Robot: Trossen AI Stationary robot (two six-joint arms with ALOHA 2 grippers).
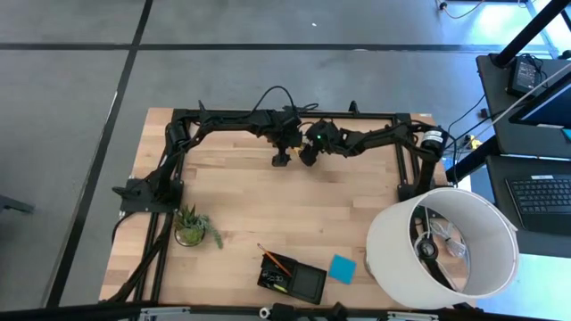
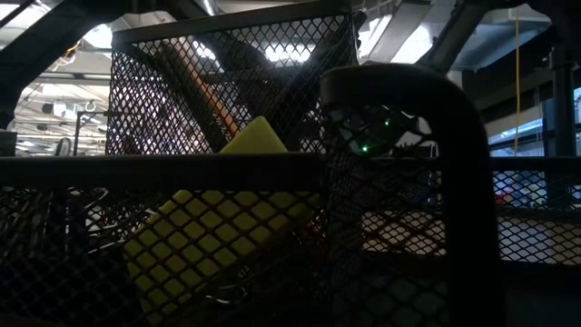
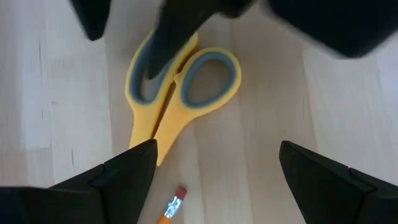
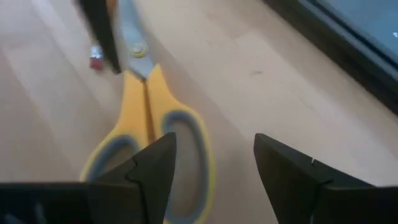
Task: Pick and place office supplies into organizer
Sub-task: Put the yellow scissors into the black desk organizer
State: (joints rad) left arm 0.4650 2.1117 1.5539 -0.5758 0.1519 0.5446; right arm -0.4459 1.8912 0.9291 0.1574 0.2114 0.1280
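Observation:
Yellow-handled scissors lie flat on the wooden table at its far side, with a pencil's eraser end beside them. My left gripper hovers open above the handles, fingers pointing down. My right gripper is open too and comes in slanting from the table's right, one finger over a handle loop. In the high view both grippers hide the scissors. The black mesh organizer stands near the front edge, a blue note pad beside it. My right gripper has one finger lying over a grey-lined handle loop of the scissors, which rest flat on the table. Whether the finger touches the loop, I cannot tell.
A small potted plant stands at the front left. A large white lampshade fills the front right corner. A black frame runs along the far and side edges. Through the organizer's mesh the low view shows a yellow block.

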